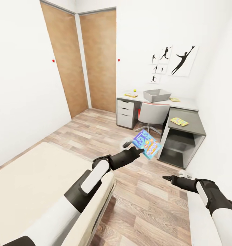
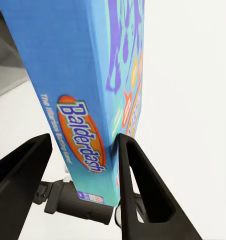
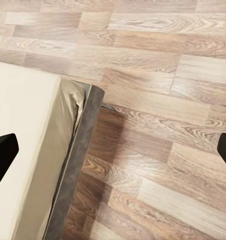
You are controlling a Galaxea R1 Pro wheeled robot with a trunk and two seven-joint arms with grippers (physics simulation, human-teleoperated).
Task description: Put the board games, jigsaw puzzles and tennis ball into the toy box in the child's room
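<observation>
My left gripper is shut on a blue board game, held tilted in the air above the floor in front of the table. The left wrist view has the lettered blue box between the two black fingers. On the table stand the pale grey toy box, the small tennis ball and a flat yellow board game. One jigsaw puzzle lies right of the toy box, another on the dark grey section. My right gripper is open and empty above the floor.
A grey and red chair is tucked under the table. The bed lies under my left arm, and its corner sits below the right gripper. Two wooden doors are at the back left. Wood-plank floor lies between bed and table.
</observation>
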